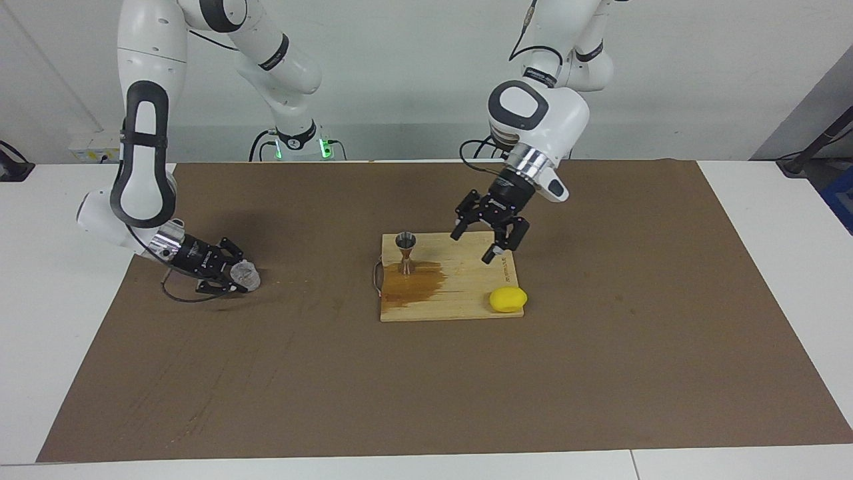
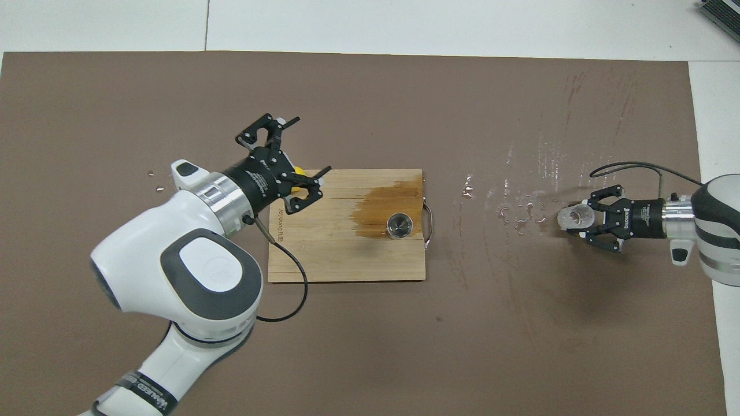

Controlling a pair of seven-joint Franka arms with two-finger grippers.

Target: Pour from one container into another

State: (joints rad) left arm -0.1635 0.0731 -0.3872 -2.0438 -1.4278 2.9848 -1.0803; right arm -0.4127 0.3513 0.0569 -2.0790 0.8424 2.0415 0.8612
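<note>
The clear ribbed cup [image 1: 247,274] [image 2: 573,216] is at the right arm's end of the brown mat. My right gripper [image 1: 234,275] [image 2: 580,219] reaches in low from the side and is shut on it. The silver hourglass jigger [image 1: 406,252] [image 2: 399,225] stands upright and alone on the wooden cutting board [image 1: 460,303] [image 2: 335,254], beside a dark wet stain. My left gripper [image 1: 473,247] [image 2: 312,144] hangs open and empty in the air over the board's end toward the left arm, well apart from the jigger.
A yellow lemon [image 1: 508,299] [image 2: 298,173] lies on the board's corner farther from the robots; from overhead the left gripper mostly covers it. Water drops [image 2: 520,215] dot the mat between cup and board. A metal handle [image 2: 428,222] sticks out of the board's end.
</note>
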